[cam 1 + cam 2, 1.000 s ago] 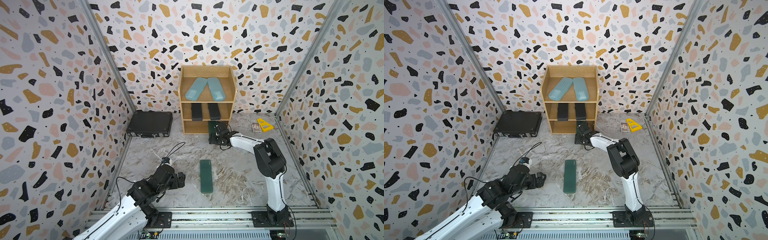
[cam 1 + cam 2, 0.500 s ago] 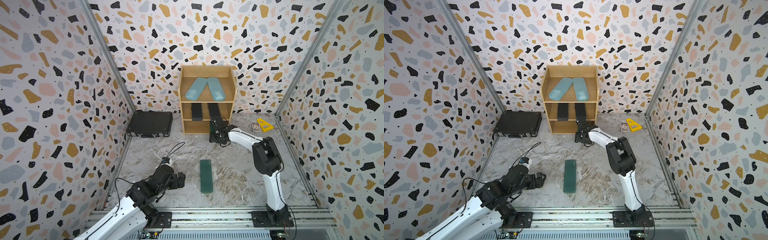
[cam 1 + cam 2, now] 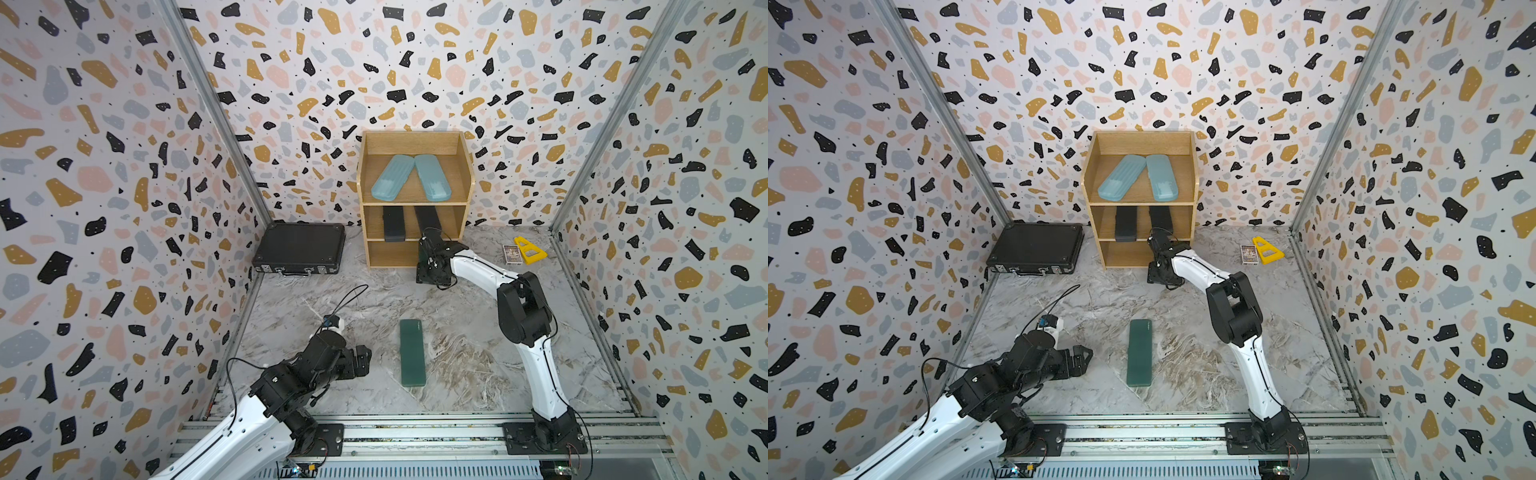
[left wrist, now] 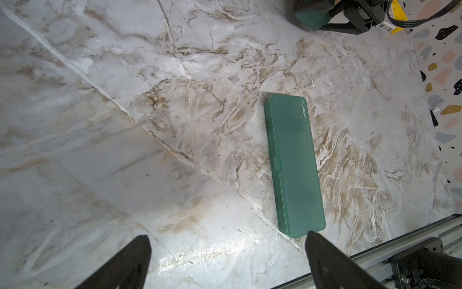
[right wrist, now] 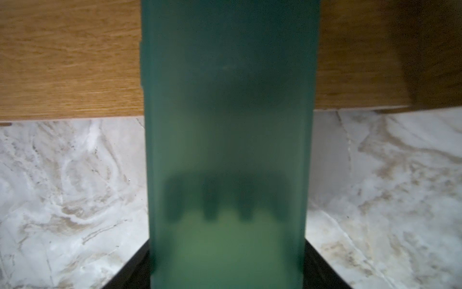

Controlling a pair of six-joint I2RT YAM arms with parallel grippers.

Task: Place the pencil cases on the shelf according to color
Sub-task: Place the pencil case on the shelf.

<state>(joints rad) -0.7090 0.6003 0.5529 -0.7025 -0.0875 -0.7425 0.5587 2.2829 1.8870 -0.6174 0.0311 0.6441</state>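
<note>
The light-wood shelf (image 3: 415,204) stands at the back wall. Two light blue pencil cases (image 3: 392,176) (image 3: 432,176) lie on its top tier and two black ones (image 3: 393,224) (image 3: 428,218) on the middle tier. My right gripper (image 3: 430,257) (image 5: 226,265) is at the bottom tier's opening, shut on a dark green case (image 5: 228,125) whose far end reaches over the wooden floor of that tier. A second green case (image 3: 412,353) (image 4: 293,167) lies flat on the marble floor. My left gripper (image 3: 363,361) (image 4: 227,236) hovers open just left of it, holding nothing.
A large black briefcase (image 3: 301,249) lies left of the shelf. A yellow triangular piece (image 3: 530,250) and a small card box (image 3: 512,254) sit at the back right. Patterned walls close in both sides; a metal rail (image 3: 415,432) runs along the front.
My right gripper still holds the green case at the same spot by the shelf's bottom tier. The left arm and the green case on the floor have not moved.
</note>
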